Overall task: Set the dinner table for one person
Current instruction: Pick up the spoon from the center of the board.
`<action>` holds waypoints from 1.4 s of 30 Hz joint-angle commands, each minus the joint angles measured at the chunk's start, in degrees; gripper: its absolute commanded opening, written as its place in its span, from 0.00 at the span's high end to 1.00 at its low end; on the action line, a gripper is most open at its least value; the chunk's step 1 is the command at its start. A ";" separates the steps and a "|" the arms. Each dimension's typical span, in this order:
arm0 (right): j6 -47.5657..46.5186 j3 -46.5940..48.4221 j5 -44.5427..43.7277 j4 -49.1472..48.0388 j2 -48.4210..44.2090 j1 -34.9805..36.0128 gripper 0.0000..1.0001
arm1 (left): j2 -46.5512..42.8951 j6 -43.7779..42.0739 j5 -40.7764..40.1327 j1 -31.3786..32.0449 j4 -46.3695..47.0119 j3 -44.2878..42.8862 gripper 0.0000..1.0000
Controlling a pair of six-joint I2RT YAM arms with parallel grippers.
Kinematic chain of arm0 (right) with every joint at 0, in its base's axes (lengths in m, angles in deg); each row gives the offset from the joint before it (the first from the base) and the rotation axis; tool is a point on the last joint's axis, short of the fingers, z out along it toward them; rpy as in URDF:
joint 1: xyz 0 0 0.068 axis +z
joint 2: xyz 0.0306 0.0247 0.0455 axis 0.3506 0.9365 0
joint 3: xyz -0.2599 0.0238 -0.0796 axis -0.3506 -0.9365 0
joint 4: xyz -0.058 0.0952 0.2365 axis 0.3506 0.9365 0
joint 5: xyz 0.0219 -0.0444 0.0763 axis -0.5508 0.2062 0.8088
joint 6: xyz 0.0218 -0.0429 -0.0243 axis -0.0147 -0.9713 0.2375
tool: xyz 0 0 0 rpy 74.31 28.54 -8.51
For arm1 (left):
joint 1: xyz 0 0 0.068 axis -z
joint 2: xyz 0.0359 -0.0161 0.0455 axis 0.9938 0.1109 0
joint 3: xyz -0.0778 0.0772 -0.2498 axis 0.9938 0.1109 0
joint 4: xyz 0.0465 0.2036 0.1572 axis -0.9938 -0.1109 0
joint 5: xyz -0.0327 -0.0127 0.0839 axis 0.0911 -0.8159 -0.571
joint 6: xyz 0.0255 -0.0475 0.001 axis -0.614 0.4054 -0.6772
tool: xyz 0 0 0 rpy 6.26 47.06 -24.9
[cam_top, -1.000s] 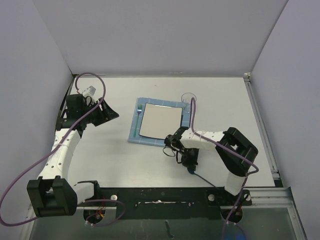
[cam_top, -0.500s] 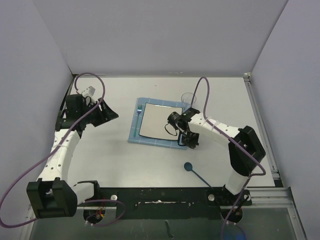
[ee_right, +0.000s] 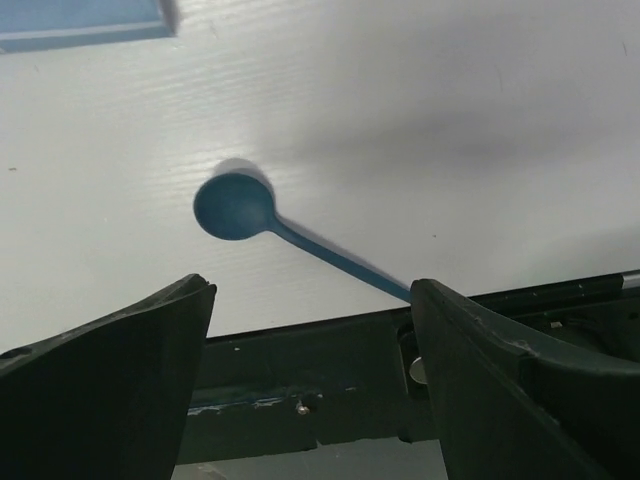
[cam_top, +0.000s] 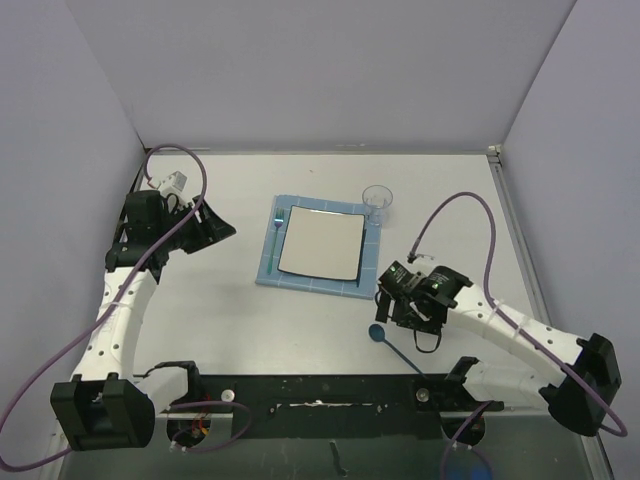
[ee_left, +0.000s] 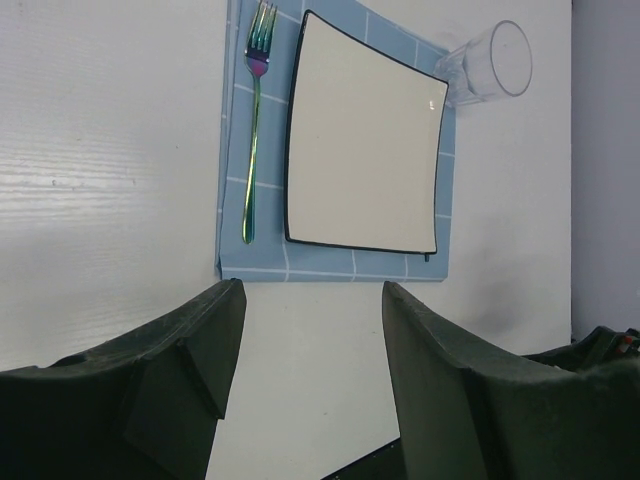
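Spoon (ee_right: 235,206) flat on dinner table (cam_top: 460,200)

The dinner table (cam_top: 250,320) lies flat, matte white (dark-edged).

The white dinner table (cam_top: 230,320) carries a blue placemat (cam_top: 266,268) at its middle, a clear glass (cam_top: 377,201) by the mat's far right corner, and a blue spoon (cam_top: 379,334) near the front edge.

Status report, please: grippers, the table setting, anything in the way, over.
Left gripper open, empty, parked left. Right gripper open over the blue spoon. Dinner table: plate and fork on placemat, glass at its corner, spoon off it. Nothing blocking.
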 commanded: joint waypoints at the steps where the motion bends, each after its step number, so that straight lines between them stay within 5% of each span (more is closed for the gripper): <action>1: 5.72 -5.54 1.00 0.58 -6.87 -0.42 0.23 | -2.21 0.04 1.38 -0.41 1.19 -0.92 0.45; 7: 8.04 -13.55 6.53 -6.23 -9.48 0.18 0.33 | -2.33 0.76 1.78 -0.39 1.28 -0.78 0.45; 19: 6.79 -13.86 5.94 -10.41 2.15 2.76 0.43 | -1.49 0.72 0.73 -0.33 -0.16 -2.91 0.45; 42: -1.82 -14.85 11.22 -22.88 14.38 -5.48 0.48 | 0.43 0.18 -0.57 -0.33 -0.99 -2.47 0.46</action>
